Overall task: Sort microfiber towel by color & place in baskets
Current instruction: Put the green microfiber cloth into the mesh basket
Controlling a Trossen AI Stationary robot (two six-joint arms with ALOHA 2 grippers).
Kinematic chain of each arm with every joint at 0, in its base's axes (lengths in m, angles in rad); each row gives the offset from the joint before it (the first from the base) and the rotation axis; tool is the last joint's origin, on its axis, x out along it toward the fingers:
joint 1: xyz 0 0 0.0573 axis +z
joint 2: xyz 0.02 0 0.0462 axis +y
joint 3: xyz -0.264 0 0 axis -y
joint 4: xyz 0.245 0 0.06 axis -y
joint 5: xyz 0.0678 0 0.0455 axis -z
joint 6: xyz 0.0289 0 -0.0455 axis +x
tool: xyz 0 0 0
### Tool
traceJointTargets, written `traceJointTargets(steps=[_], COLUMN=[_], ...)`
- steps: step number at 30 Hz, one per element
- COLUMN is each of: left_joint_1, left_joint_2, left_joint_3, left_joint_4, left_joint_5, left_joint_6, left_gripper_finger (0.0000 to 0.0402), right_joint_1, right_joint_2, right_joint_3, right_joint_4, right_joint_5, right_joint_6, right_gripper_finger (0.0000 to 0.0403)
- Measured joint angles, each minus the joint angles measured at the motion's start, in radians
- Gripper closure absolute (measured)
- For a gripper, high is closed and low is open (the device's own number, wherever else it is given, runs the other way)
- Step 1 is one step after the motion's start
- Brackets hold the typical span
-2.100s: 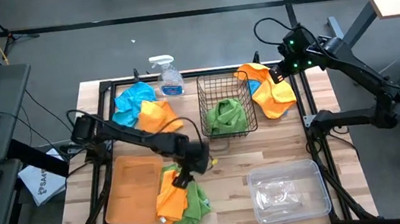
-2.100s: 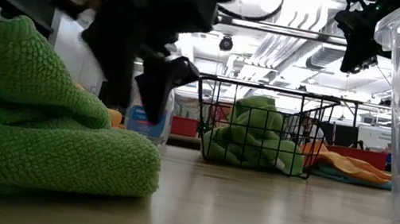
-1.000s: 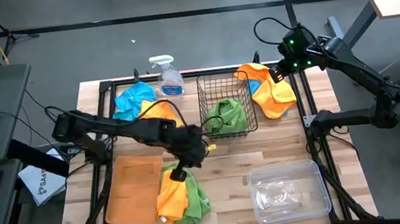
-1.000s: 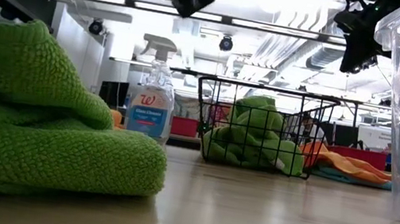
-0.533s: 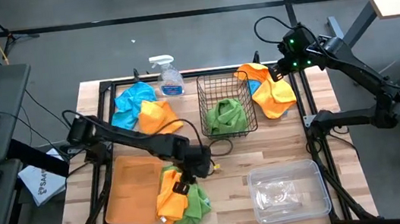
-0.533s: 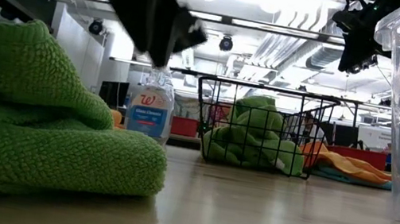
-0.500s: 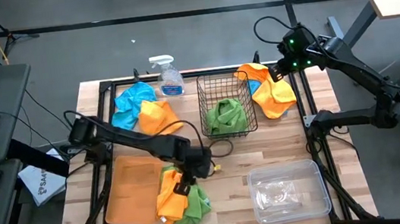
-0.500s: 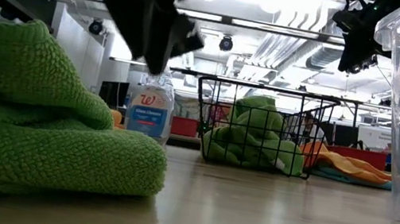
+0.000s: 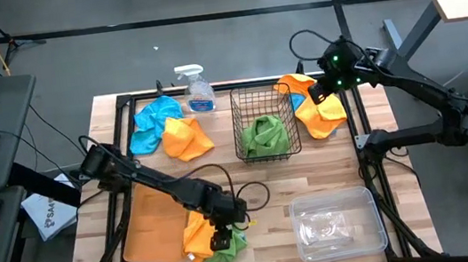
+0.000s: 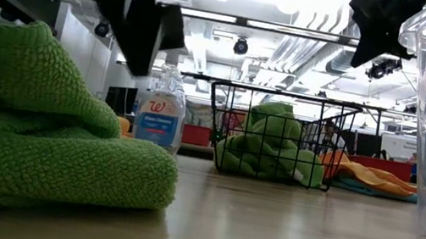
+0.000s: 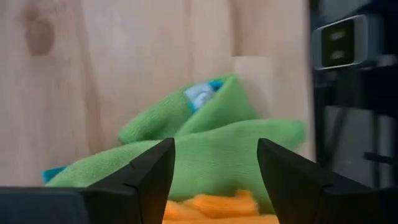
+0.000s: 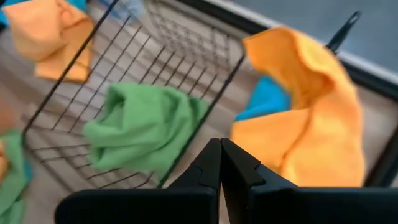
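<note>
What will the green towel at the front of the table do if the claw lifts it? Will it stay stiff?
Probably not. The green towel lies in soft folds, so it would likely droop. It looks light, and may drag the orange towel it touches.

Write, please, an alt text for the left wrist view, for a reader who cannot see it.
The left hand, fingers open, hangs over a lime green towel lying crumpled on the wooden table. An orange towel shows partly on top of it.
</note>
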Motion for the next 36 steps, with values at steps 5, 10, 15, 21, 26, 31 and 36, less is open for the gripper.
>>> traceJointTargets(steps=[5,10,15,21,26,31,36], left_joint_1=[-0.03,-0.055,-0.071,-0.079,-0.07,-0.061,-0.057], left_joint_2=[0.043,0.102,0.141,0.132,0.049,-0.116,-0.254], left_joint_3=[0.0,0.0,0.0,-0.001,0.0,0.076,0.118], left_joint_4=[0.012,0.011,0.015,0.01,0.01,0.014,0.071], left_joint_5=[-0.052,-0.079,-0.092,-0.174,-0.172,-0.137,-0.22], left_joint_6=[0.014,-0.012,-0.059,-0.091,-0.114,-0.049,0.078], left_gripper_finger=[0.0184,0.0184,0.0188,0.0328,0.0395,0.0396,0.04], right_joint_1=[0.103,0.192,0.271,0.34,0.373,0.387,0.387], right_joint_2=[0.0,0.0,0.0,0.0,0.0,0.0,0.0], right_joint_3=[0.0,0.0,0.0,0.0,0.0,0.0,0.0], right_joint_4=[-0.004,-0.006,-0.01,-0.01,-0.01,-0.01,-0.01], right_joint_5=[0.027,0.092,0.159,0.215,0.215,0.215,0.218], right_joint_6=[0.151,0.278,0.344,0.362,0.349,0.31,0.28], right_gripper_finger=[0.0402,0.0402,0.0402,0.0402,0.0402,0.0402,0.0402])
